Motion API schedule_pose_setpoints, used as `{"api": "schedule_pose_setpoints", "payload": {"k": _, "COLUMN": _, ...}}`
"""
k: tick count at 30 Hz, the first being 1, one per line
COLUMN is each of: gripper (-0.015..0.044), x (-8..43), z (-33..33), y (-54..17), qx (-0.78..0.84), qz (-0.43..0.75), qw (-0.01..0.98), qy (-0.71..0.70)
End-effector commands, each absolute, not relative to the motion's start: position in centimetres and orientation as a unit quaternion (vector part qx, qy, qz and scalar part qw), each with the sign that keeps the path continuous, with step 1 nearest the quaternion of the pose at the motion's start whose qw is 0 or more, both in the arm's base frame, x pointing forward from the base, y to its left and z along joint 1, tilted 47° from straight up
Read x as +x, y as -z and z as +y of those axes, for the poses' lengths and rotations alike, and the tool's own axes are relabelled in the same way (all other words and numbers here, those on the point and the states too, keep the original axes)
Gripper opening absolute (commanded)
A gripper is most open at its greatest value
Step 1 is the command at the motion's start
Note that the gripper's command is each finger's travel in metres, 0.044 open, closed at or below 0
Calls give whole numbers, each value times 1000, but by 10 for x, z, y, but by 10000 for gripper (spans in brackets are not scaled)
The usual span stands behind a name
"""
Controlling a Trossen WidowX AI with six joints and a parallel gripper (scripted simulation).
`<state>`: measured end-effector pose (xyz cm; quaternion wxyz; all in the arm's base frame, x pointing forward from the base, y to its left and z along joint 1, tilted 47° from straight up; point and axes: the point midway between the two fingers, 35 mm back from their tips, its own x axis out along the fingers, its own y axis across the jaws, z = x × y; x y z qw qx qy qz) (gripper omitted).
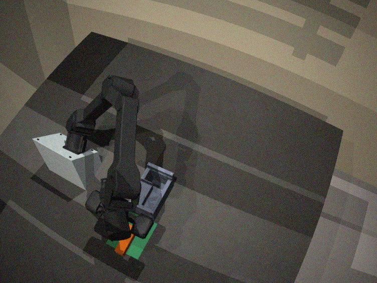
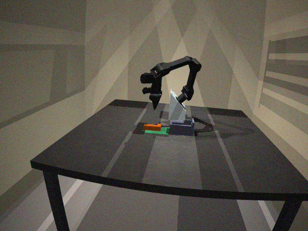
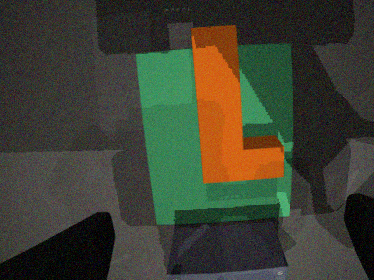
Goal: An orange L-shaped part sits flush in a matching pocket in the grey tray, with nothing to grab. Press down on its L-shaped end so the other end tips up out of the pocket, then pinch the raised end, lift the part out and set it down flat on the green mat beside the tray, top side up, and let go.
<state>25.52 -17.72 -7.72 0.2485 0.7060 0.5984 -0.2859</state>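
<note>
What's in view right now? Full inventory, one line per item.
L-shaped part: 1, orange, lying on the mat, far tip past the mat's edge, nothing gripping it.
Mat: 1, green, on the table beside the tray.
Tray: 1, grey, pocket vacant, next to the mat.
Table: 1, dark, carries everything.
Mount block: 1, pale grey, under the arm's base.
Arm: 1, black, arched over the mat.
Hand: 1, black, open, raised above the part, holding nothing.
</note>
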Motion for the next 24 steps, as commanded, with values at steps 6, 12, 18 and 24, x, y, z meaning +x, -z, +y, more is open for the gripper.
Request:
{"api": "schedule_pose_setpoints", "payload": {"k": 6, "gripper": 400, "x": 255, "z": -182, "y": 73, "qx": 707, "qz": 595, "qw": 252, "qy": 286}}
{"api": "schedule_pose_setpoints", "payload": {"k": 12, "gripper": 400, "x": 255, "z": -182, "y": 73, "qx": 707, "qz": 595, "qw": 252, "qy": 286}}
{"api": "schedule_pose_setpoints", "payload": {"k": 18, "gripper": 400, "x": 255, "z": -182, "y": 73, "qx": 707, "qz": 595, "qw": 252, "qy": 286}}
{"api": "schedule_pose_setpoints", "payload": {"k": 24, "gripper": 400, "x": 255, "z": -182, "y": 73, "qx": 707, "qz": 595, "qw": 252, "qy": 286}}
